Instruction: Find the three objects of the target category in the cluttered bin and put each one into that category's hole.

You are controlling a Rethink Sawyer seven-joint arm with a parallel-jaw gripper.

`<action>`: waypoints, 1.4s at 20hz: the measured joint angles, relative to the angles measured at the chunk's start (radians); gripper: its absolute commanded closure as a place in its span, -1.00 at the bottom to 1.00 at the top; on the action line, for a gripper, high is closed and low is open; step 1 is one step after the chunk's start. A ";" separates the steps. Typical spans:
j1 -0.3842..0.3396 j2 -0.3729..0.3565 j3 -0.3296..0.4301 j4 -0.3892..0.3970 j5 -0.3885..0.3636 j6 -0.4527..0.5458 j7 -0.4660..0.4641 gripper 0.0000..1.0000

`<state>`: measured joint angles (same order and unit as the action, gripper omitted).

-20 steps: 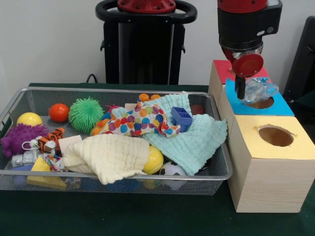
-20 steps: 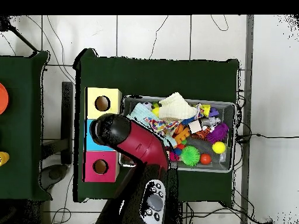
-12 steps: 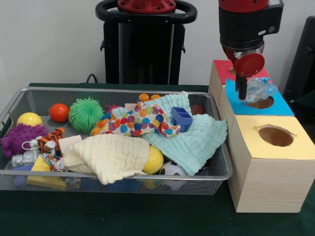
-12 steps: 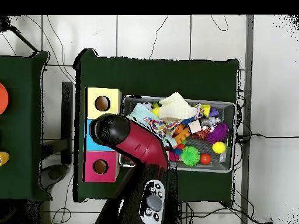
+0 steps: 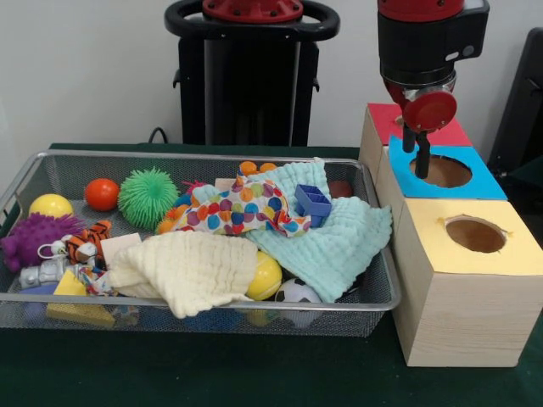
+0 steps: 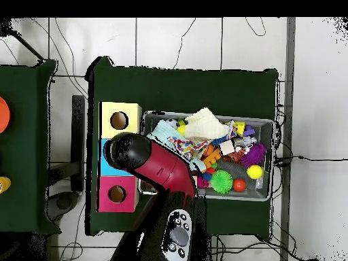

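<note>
From overhead the arm covers most of the blue box and its hole completely; in the front view the cream cloth half-buries a yellow ball; the arm's top gets cut off by the frame edge.

We see the silver wire-mesh bin and the yellow-topped wooden box close up, looking down at a slant over the green-covered table. From high overhead we look straight down on the same bin, box and table.
</note>
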<state>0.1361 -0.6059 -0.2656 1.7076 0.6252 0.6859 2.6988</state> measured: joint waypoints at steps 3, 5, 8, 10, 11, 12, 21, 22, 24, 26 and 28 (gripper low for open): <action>0.000 0.000 0.000 0.000 0.000 0.000 0.000 -1.00; 0.000 0.000 0.000 -0.002 0.000 0.007 0.000 -1.00; -0.004 -0.001 -0.001 -0.011 -0.003 0.033 0.000 -1.00; -0.011 -0.002 -0.004 -0.023 -0.012 0.061 0.000 -1.00; -0.015 -0.002 -0.005 -0.030 -0.018 0.073 0.000 -1.00; -0.025 0.000 -0.013 -0.049 -0.042 0.100 0.000 -1.00; -0.148 -0.010 -0.079 -0.227 -0.351 0.148 -0.004 -1.00; -0.163 -0.015 -0.080 -0.241 -0.381 0.148 -0.007 -1.00; -0.202 -0.030 -0.081 -0.274 -0.443 0.148 -0.022 -1.00; -0.254 -0.056 -0.077 -0.313 -0.525 0.148 -0.057 -1.00; -0.289 -0.074 -0.065 -0.329 -0.560 0.149 -0.088 -1.00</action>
<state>-0.1524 -0.6803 -0.3310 1.3789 0.0652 0.8346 2.6113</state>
